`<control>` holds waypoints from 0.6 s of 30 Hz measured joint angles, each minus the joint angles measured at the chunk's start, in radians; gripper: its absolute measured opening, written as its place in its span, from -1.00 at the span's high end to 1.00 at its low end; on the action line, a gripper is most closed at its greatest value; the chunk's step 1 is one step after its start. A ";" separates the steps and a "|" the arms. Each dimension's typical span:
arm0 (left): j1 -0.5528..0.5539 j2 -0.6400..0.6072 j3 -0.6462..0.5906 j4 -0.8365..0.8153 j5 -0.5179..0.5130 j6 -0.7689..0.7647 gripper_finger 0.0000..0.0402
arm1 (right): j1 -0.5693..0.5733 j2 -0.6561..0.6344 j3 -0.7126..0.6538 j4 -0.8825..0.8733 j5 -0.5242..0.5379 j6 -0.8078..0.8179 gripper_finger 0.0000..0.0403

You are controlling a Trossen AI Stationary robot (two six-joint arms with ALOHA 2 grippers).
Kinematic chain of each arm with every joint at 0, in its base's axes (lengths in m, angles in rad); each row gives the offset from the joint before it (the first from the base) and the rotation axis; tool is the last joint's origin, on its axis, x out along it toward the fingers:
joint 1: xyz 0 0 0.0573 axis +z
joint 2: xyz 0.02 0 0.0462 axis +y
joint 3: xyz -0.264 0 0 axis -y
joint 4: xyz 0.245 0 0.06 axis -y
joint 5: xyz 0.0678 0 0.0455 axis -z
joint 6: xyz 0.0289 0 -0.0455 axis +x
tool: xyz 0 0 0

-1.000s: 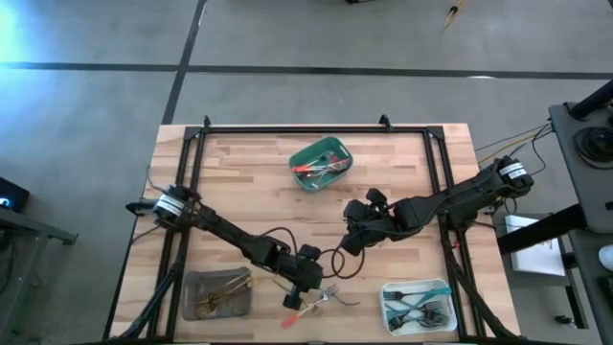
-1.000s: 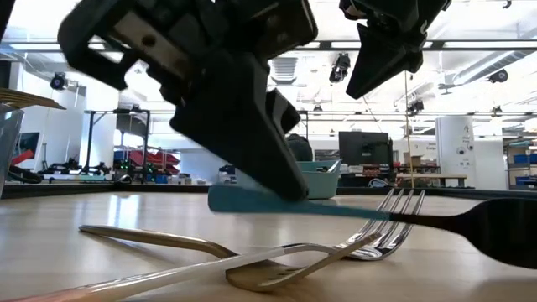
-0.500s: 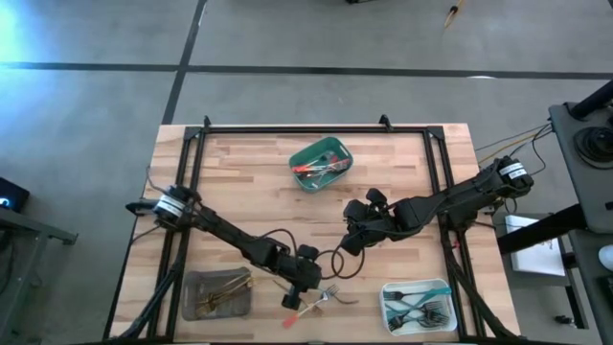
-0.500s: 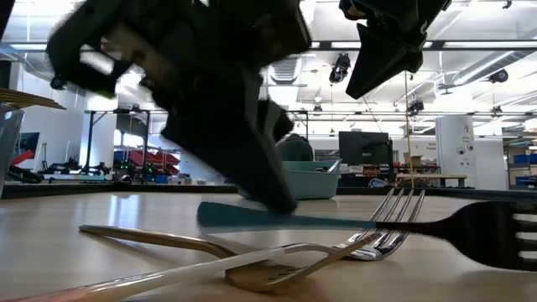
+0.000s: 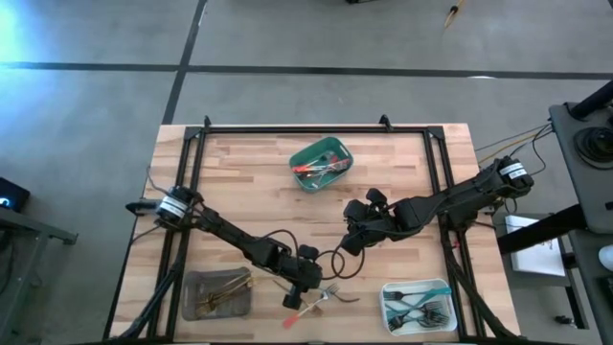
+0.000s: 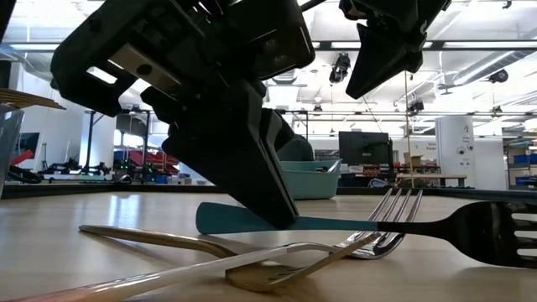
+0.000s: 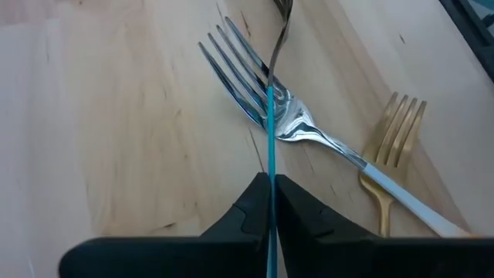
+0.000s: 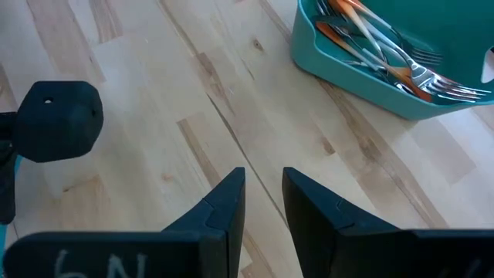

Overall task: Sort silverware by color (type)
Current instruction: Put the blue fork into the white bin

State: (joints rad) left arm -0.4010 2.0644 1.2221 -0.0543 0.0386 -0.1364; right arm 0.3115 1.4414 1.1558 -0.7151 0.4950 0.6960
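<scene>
My left gripper (image 5: 308, 285) (image 7: 270, 189) is low over the table's near edge, shut on a teal-handled fork (image 7: 271, 116) (image 6: 361, 223). That fork runs ahead of the fingers, level and just above two forks on the wood. One is a silver fork (image 7: 305, 127) whose handle end shows red-orange (image 5: 305, 309). The other is a gold fork (image 7: 395, 135) (image 6: 159, 237); the silver fork's handle lies across it. My right gripper (image 5: 352, 243) (image 8: 264, 197) hangs above the table's middle, open, with nothing between its fingers. My left gripper pinches the teal handle (image 6: 228, 220) between its two fingers, near its free end, which sticks out a little behind them. The fingers (image 6: 268, 197) slant down from above. The fork lies level along their line, edge-on (image 7: 270, 166), above the silver fork's tines.
A green tray (image 5: 337, 151) (image 8: 363, 73) at the far middle holds red-orange-handled pieces. Gold pieces lie in a grey tray (image 5: 194, 287) at the near left. Teal-handled forks fill a white tray (image 5: 386, 293) at the near right. Bare wood lies around my right gripper.
My left gripper has sunk a little toward the table with the teal-handled fork, which stays level and now hangs closer over the silver fork's tines.
</scene>
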 joint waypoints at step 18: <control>0.007 0.003 -0.005 -0.025 -0.004 -0.117 0.81 | 0.000 0.000 0.000 0.081 0.000 0.003 0.59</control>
State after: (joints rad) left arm -0.3943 2.0678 1.2167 -0.0796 0.0342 -0.2531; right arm 0.3115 1.4414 1.1557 -0.6346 0.4950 0.6987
